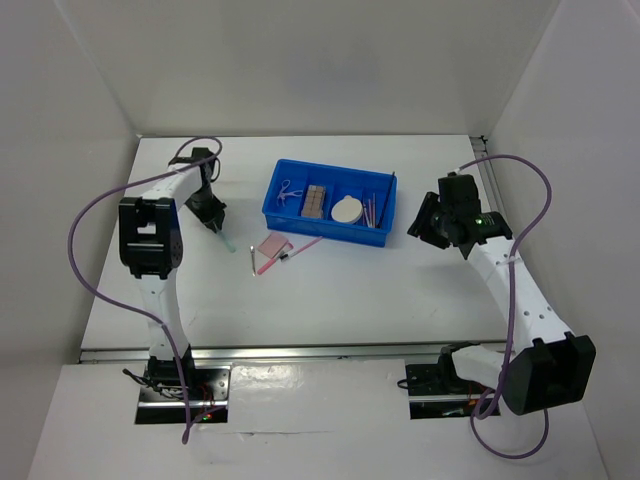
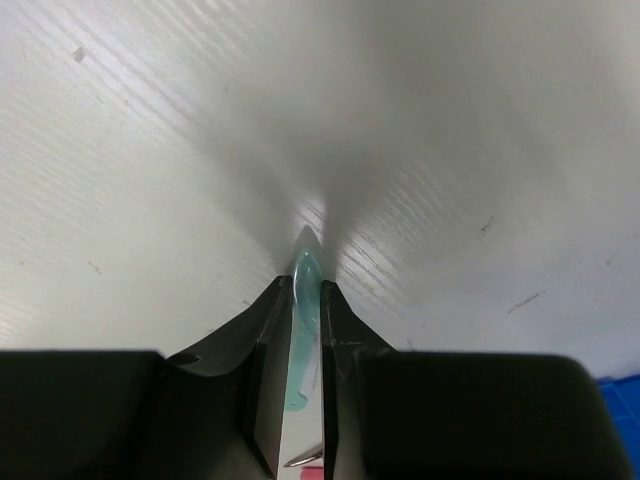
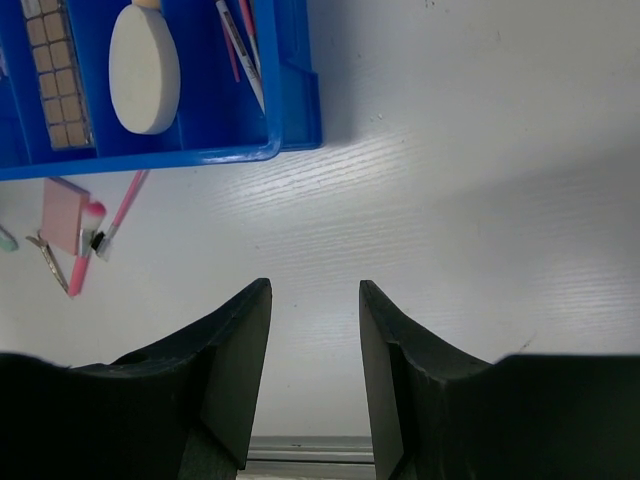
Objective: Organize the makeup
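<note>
Well to the left of the blue tray (image 1: 322, 228), the left hand (image 1: 214, 226) points down at the counter (image 1: 360, 290); its fingers (image 2: 270, 330) stand almost together and press from both sides on a thin mint-green stick (image 2: 305, 272); the pointed end of this stick touches the counter. Between this hand and the tray, just before the tray's front left corner, lies a pink square pad (image 1: 272, 246); a small metal clip (image 1: 252, 262) lies just beside the pad, on the side away from the tray; two pink sticks (image 1: 285, 256) lie by the pad on its tray side, and the thinner one reaches up to the tray's front wall.

Inside the tray, the leftmost compartment holds a small lilac item (image 1: 290, 189), too small to name; the next compartment holds the brown-pink palette (image 1: 316, 202); the rightmost one holds the cream round puff (image 1: 348, 210), lying flat, and some thin sticks (image 1: 372, 212), pink and pale.

To the right of the tray, apart from it, the right hand (image 3: 315, 290) hangs over the bare counter; its two fingers are clearly apart, about halfway spread, and nothing is between them.
</note>
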Motion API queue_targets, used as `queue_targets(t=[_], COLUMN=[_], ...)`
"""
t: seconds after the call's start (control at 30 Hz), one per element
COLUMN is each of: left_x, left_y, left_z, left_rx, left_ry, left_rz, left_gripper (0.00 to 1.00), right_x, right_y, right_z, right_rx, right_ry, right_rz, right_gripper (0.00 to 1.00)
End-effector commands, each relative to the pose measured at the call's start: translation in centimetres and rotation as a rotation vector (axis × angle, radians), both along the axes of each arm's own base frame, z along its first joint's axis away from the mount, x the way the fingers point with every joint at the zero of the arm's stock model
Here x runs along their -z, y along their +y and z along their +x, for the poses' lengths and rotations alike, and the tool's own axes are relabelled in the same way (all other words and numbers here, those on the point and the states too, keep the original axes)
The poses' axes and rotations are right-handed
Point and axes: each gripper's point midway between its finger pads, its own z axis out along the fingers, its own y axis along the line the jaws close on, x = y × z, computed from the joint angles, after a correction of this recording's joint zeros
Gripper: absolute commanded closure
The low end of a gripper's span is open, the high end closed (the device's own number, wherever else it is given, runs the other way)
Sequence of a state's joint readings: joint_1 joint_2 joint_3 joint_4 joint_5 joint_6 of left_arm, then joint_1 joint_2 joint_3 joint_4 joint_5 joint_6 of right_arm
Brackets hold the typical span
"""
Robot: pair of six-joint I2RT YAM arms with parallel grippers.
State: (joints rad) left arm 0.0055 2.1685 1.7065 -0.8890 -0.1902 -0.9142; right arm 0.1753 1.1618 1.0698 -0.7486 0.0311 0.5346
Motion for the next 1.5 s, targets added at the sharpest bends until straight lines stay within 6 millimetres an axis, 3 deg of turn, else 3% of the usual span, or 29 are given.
queue_targets(t=[0.0, 0.17, 0.33, 0.57, 0.63, 0.67, 0.7, 0.77, 0.8, 0.83, 0.9, 1.1, 1.17, 1.2, 1.27, 1.3, 1.4, 1.43, 1.47], left_x=[-5.2, -8.6, -10.7, -14.9, -16.5, -15.9, -17.1, -17.2, -16.1, -16.9, -16.6, -13.2, -13.1, -12.5, -13.0, -13.5, -14.8, -16.7, -16.6], left_y=[0.1, -0.3, -1.3, -5.9, -8.1, -8.8, -10.2, -11.8, -13.0, -13.9, -15.6, -17.7, -18.3, -18.4, -18.9, -19.1, -19.5, -19.4, -19.3], left_z=[1.8, 1.7, 1.8, 4.6, 5.9, 6.5, 7.4, 8.1, 8.4, 9.1, 9.7, 12.4, 12.7, 12.9, 12.8, 12.8, 12.2, 12.0, 11.5], left_rx=[0.075, 0.161, 0.256, 0.412, 0.474, 0.500, 0.539, 0.578, 0.608, 0.623, 0.681, 0.751, 0.773, 0.789, 0.812, 0.816, 0.830, 0.831, 0.831], left_ry=[-0.132, -0.215, -0.259, -0.398, -0.455, -0.450, -0.488, -0.500, -0.478, -0.508, -0.521, -0.523, -0.533, -0.532, -0.545, -0.561, -0.585, -0.620, -0.609], left_rz=[-0.005, -0.017, -0.007, -0.065, -0.068, -0.067, -0.062, -0.080, -0.083, -0.094, -0.095, -0.098, -0.093, -0.096, -0.120, -0.126, -0.150, -0.145, -0.147], left_gripper=[0.96, 1.00, 1.00, 1.00, 1.00, 1.00, 1.00, 1.00, 1.00, 1.00, 1.00, 0.97, 0.92, 0.80, 0.70, 0.58, 0.47, 0.41, 0.35], right_x=[-0.8, -0.8, -0.9, -0.5, -0.5, -0.5, -0.9, -0.7, -0.7, -0.5, -0.5, -0.3, -0.5, -0.5, -0.3, -0.7, -0.7, -0.7, -0.7], right_y=[0.4, 0.4, 0.7, 0.7, 1.0, 0.8, 0.8, 0.6, 0.6, 0.4, 0.4, 0.2, 0.2, 0.2, 0.0, 0.0, -0.2, -0.2, -0.2], right_z=[0.9, 0.9, 1.3, 1.4, 1.3, 1.4, 1.5, 1.4, 1.4, 1.2, 1.2, 1.0, 0.7, 0.7, 0.5, 0.7, 0.7, 0.7, 0.7], right_rx=[-0.003, -0.003, -0.009, -0.016, -0.025, -0.019, -0.019, -0.013, -0.013, -0.007, -0.006, 0.000, 0.000, 0.000, 0.006, 0.006, 0.012, 0.012, 0.012], right_ry=[-0.043, -0.043, -0.051, -0.041, -0.041, -0.043, -0.052, -0.044, -0.044, -0.033, -0.033, -0.024, -0.024, -0.024, -0.013, -0.023, -0.025, -0.025, -0.025], right_rz=[0.012, 0.012, 0.020, 0.012, 0.012, 0.006, 0.007, -0.001, -0.001, -0.010, -0.010, -0.019, -0.019, -0.019, -0.028, -0.026, -0.032, -0.032, -0.032], right_gripper=[0.52, 0.52, 0.52, 0.52, 0.52, 0.52, 0.52, 0.52, 0.52, 0.52, 0.52, 0.52, 0.52, 0.52, 0.52, 0.52, 0.52, 0.52, 0.52])
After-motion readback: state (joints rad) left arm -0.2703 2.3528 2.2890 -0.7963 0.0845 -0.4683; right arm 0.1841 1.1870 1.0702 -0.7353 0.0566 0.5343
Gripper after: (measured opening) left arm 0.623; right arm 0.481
